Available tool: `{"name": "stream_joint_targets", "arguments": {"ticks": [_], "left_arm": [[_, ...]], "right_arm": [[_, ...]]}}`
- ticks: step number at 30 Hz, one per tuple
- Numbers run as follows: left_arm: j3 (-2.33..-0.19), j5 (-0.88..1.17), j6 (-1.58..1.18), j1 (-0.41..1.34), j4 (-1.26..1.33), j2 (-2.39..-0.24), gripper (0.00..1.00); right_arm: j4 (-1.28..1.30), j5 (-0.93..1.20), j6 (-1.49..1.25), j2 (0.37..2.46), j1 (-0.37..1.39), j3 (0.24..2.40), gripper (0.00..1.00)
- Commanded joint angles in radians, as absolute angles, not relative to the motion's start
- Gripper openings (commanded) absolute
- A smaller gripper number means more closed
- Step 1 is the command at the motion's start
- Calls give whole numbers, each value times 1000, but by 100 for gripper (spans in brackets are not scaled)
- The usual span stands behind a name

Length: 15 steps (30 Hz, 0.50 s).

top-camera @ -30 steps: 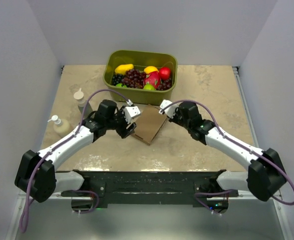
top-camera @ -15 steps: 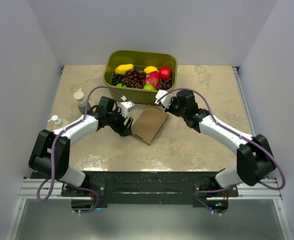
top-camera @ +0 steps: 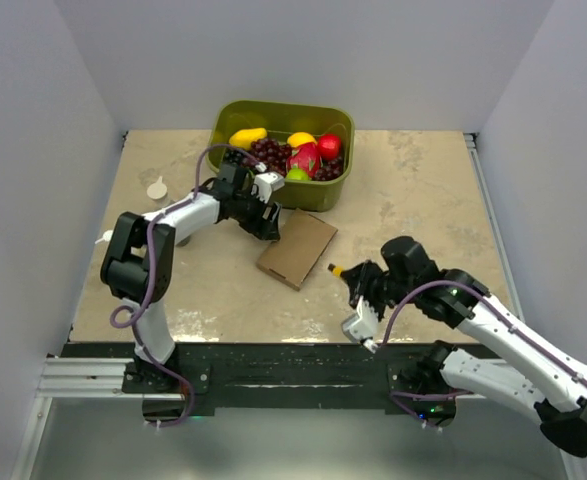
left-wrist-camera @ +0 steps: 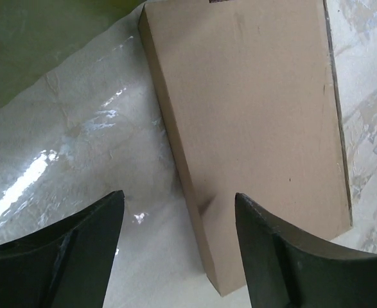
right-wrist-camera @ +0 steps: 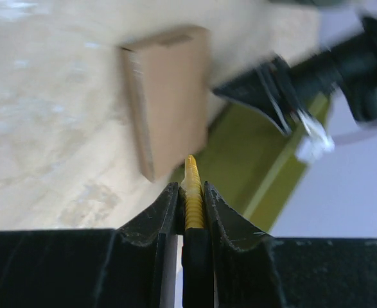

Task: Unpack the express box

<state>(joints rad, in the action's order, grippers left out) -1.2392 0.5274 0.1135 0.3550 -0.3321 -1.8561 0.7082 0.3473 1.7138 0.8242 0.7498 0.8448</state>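
The express box (top-camera: 296, 248) lies flat and closed in the middle of the table, brown cardboard, just in front of the green tub. My left gripper (top-camera: 267, 222) hangs open over the box's left edge, near its middle. In the left wrist view the box (left-wrist-camera: 252, 128) runs ahead, and its long left edge passes between the spread fingers of the left gripper (left-wrist-camera: 178, 197). My right gripper (top-camera: 351, 276) sits to the near right of the box, clear of it. It is shut (right-wrist-camera: 189, 187) on a thin yellow ribbed tool (right-wrist-camera: 192, 192) whose tip points toward the box (right-wrist-camera: 169, 96).
An olive-green tub of fruit (top-camera: 283, 108) stands behind the box, close to the left gripper. Its wall (right-wrist-camera: 252, 167) shows past the box. A capped bottle (top-camera: 158, 188) and a pump bottle (top-camera: 104, 238) stand at the left. White walls enclose the table.
The right arm has pulled back from the box's far right corner toward the table's front, tool still held. The left gripper has slid from the box's near left corner along its left side.
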Motion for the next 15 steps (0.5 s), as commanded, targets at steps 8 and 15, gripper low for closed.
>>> {"name": "stream_joint_targets", "arguments": {"ticks": [8, 15], "left_arm": [[-1298, 535, 51, 405, -324, -1997, 73], [-1328, 509, 54, 434, -365, -2046, 71]], "right_arm": [[908, 342, 2218, 899, 963, 744, 0], [672, 174, 2045, 1115, 1213, 761, 0]]}}
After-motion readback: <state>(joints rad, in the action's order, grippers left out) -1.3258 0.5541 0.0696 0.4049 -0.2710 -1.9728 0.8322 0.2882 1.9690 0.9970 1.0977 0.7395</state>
